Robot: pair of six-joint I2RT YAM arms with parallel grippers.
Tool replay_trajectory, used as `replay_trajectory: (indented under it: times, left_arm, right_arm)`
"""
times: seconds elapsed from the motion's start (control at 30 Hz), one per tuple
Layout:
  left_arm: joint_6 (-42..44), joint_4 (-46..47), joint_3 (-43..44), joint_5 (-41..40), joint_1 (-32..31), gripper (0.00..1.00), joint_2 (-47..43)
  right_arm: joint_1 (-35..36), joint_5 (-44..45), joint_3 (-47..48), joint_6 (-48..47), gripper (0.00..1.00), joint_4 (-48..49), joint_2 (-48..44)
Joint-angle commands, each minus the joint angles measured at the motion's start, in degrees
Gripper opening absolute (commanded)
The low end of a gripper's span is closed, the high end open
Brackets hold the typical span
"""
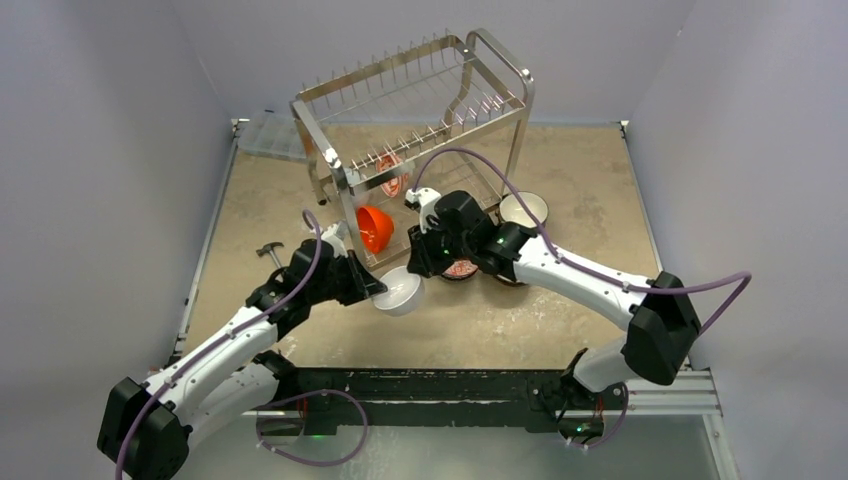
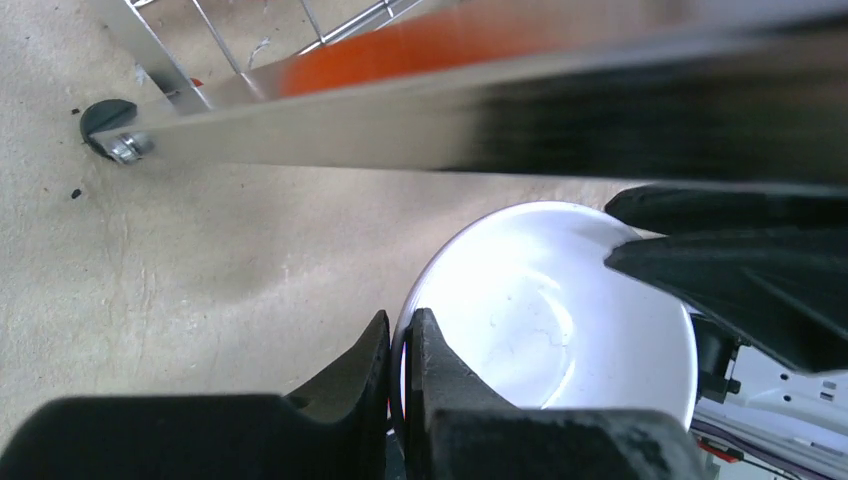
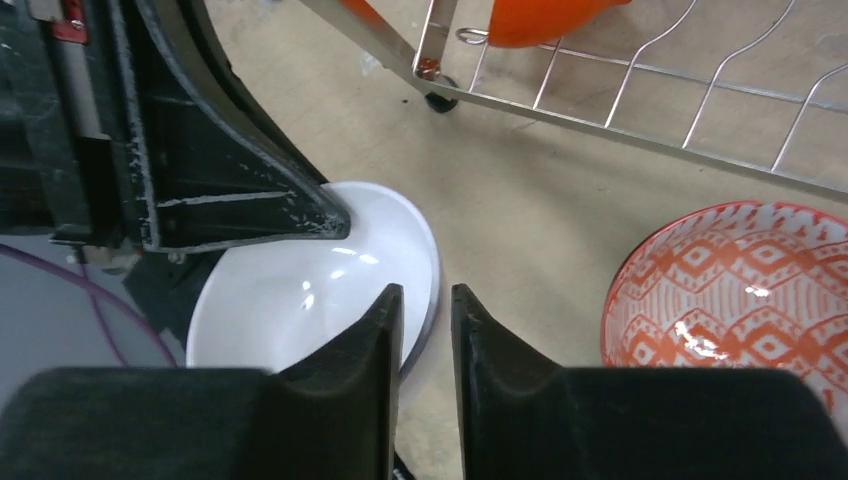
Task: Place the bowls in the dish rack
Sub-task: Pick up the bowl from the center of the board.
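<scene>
My left gripper (image 1: pixel 378 290) (image 2: pixel 398 325) is shut on the rim of a white bowl (image 1: pixel 402 292) (image 2: pixel 560 310) and holds it tilted, low, in front of the dish rack (image 1: pixel 420 95). My right gripper (image 1: pixel 420 268) (image 3: pixel 427 295) is narrowly open, with one finger over the white bowl (image 3: pixel 290 300) and the other outside its rim. An orange bowl (image 1: pixel 375 228) (image 3: pixel 540 15) stands on edge in the rack's lower tier. A red floral bowl (image 1: pixel 392 175) stands deeper in the rack. A red-and-white patterned bowl (image 3: pixel 740 290) (image 1: pixel 461 268) sits on the table under my right arm.
A white bowl with a dark outside (image 1: pixel 523 208) sits on the table right of the rack's front leg. A clear plastic box (image 1: pixel 270 135) is at the back left. A small dark tool (image 1: pixel 268 250) lies left of my left arm. Walls enclose the table.
</scene>
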Motion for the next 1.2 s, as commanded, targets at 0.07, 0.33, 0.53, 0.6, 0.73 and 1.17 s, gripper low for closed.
replay_trajectory:
  times: [0.07, 0.33, 0.53, 0.6, 0.73, 1.17]
  left_arm:
    - [0.4, 1.5, 0.2, -0.5, -0.1, 0.00, -1.2]
    - [0.4, 1.0, 0.2, -2.8, 0.0, 0.00, -4.0]
    - [0.3, 2.4, -0.1, -4.0, 0.0, 0.00, -6.3]
    - [0.3, 3.2, 0.0, -4.2, 0.0, 0.00, -6.8]
    - [1.7, 3.4, 0.9, -4.2, -0.1, 0.00, -6.9]
    - [2.1, 4.1, 1.5, -2.0, 0.0, 0.00, -6.3]
  right_arm:
    - [-0.2, -3.8, -2.6, 3.3, 0.57, 1.6, -4.0]
    - [-4.8, -11.7, -14.4, 14.2, 0.98, 12.6, -12.3]
    - [-9.0, -25.1, -27.3, 31.8, 0.99, 32.5, -18.2]
    - [-9.0, -27.4, -31.9, 39.7, 0.99, 41.7, -18.7]
    - [-9.0, -30.8, -40.3, 54.3, 0.99, 64.6, -16.7]
    - [-8.2, -31.8, -39.9, 66.8, 0.99, 86.8, -4.7]
